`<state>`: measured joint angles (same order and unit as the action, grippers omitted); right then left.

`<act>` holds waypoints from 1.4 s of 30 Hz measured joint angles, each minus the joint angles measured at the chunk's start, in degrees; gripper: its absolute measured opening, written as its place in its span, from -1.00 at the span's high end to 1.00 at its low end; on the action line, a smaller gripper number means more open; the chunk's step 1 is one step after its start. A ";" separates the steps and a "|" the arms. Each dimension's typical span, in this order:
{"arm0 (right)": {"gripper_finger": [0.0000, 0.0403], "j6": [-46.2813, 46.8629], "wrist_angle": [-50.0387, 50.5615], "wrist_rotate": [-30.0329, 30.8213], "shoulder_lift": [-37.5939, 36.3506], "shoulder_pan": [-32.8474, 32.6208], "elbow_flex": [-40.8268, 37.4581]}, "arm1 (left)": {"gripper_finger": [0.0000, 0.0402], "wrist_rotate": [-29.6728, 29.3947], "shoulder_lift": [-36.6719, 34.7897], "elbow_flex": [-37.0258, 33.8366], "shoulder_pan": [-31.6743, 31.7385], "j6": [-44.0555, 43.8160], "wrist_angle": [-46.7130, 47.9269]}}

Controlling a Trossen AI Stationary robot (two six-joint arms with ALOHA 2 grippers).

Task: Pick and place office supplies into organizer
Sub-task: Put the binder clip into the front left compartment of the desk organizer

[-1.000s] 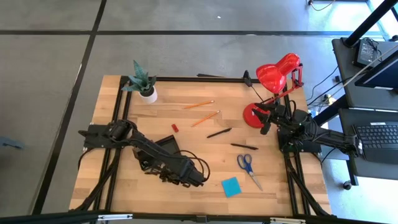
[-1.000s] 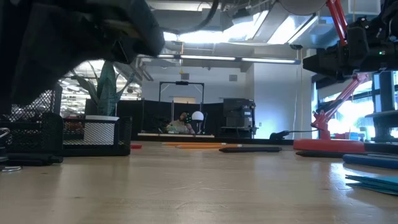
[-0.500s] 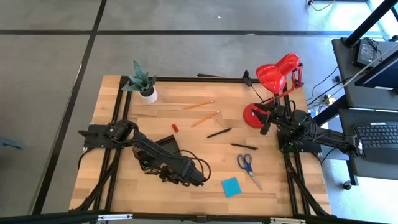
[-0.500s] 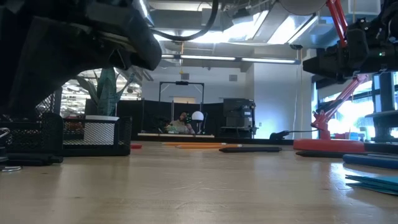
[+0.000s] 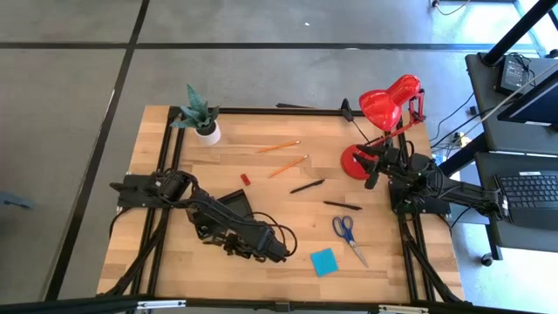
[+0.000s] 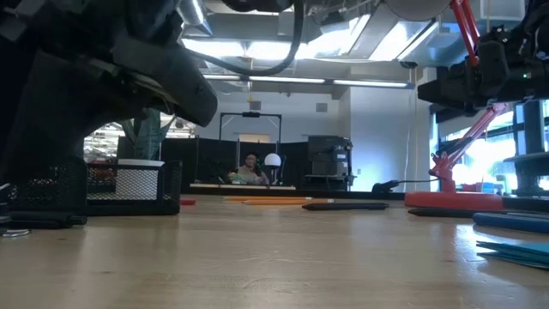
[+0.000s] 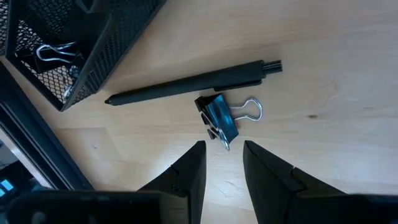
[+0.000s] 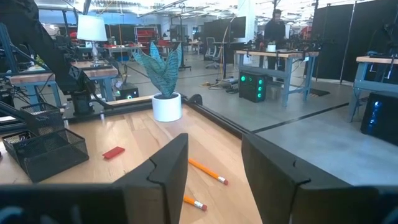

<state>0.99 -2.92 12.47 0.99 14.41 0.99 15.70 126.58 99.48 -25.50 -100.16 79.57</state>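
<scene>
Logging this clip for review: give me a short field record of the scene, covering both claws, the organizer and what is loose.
left claw: open, empty, over a binder clip beside a black pen
right claw: open, empty, waiting by the red lamp
organizer: holds a clip
loose: two pencils, scissors, sticky pad

the left arm runs from its base at the left-centre of the high view down toward lower centre, wrist low over the table. the left gripper point(image 7: 222, 163) points downward, fingers parted with a clear gap. the right arm sits folded at the right-centre edge; the right gripper point(image 8: 213, 163) is level, fingers apart, holding nothing.
</scene>
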 joint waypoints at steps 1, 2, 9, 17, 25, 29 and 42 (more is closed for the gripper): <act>0.24 0.00 0.12 0.00 0.00 0.00 -0.02 | 0.50 0.01 0.02 0.00 0.00 -0.52 -0.01; 0.24 0.00 0.21 0.00 0.00 0.00 -0.01 | 0.50 0.01 0.02 0.00 0.00 -0.96 0.07; 0.24 -0.20 0.29 0.00 0.01 -0.01 -0.01 | 0.50 0.48 0.61 -0.01 -0.85 -1.94 0.16; 0.24 -0.22 0.72 0.00 0.00 -0.01 0.00 | 0.50 -0.55 1.61 -0.02 -1.09 -2.19 0.11; 0.24 -0.20 0.72 0.00 0.00 -0.01 0.00 | 0.50 -0.57 1.62 -0.02 -1.03 -2.59 0.11; 0.24 -0.20 0.72 0.01 0.00 0.00 0.00 | 0.56 -0.53 1.76 -0.02 -1.03 -2.62 0.13; 0.24 -0.06 0.71 0.02 0.00 0.00 0.00 | 0.98 -0.44 1.81 -0.02 -1.03 -2.62 0.41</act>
<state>0.94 -2.21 12.49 0.99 14.41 0.99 15.27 128.40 99.46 -26.52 -102.78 79.99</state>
